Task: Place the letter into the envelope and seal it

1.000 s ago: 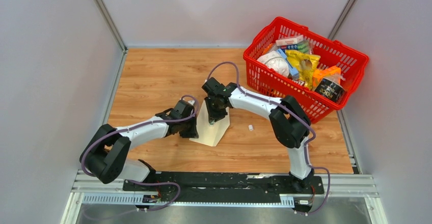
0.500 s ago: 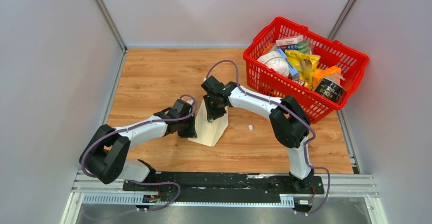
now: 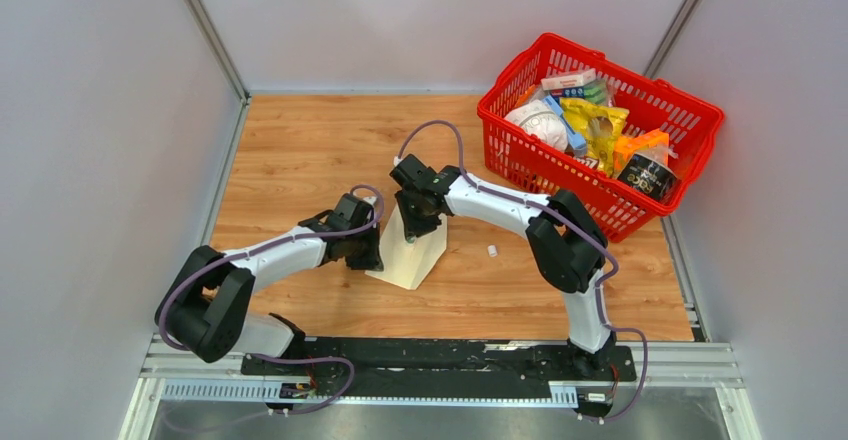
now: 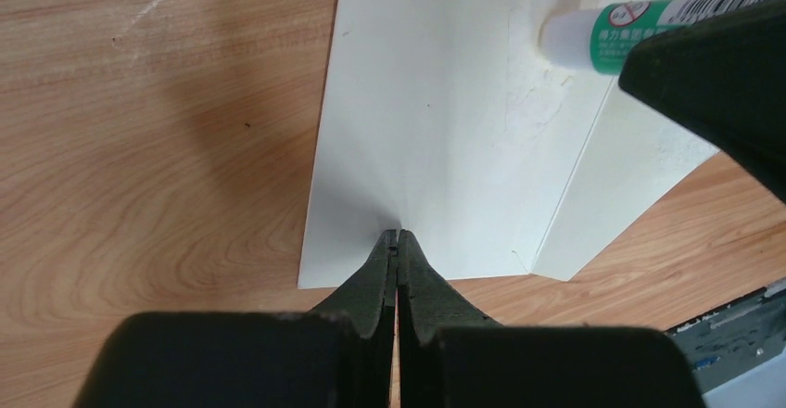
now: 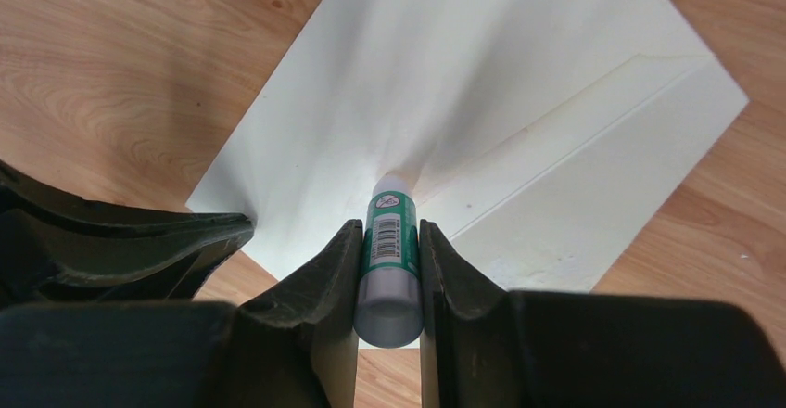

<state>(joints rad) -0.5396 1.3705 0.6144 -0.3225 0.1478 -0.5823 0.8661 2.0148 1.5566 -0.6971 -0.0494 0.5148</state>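
Observation:
The cream envelope (image 3: 412, 252) lies on the wooden table with its flap open; it also shows in the left wrist view (image 4: 445, 130) and the right wrist view (image 5: 519, 83). My left gripper (image 3: 374, 256) (image 4: 398, 236) is shut, its tips resting on the envelope's near edge. My right gripper (image 3: 415, 222) (image 5: 387, 232) is shut on a green and white glue stick (image 5: 389, 241), whose tip touches the envelope near the flap fold. The stick also shows in the left wrist view (image 4: 602, 39). The letter is not in view.
A red shopping basket (image 3: 560, 175) full of groceries stands at the back right. A small white cap (image 3: 492, 251) lies on the table right of the envelope. Grey walls close in both sides.
My right gripper with the glue stick has slid a little to the left over the envelope. My left gripper and the envelope have shifted slightly left too.

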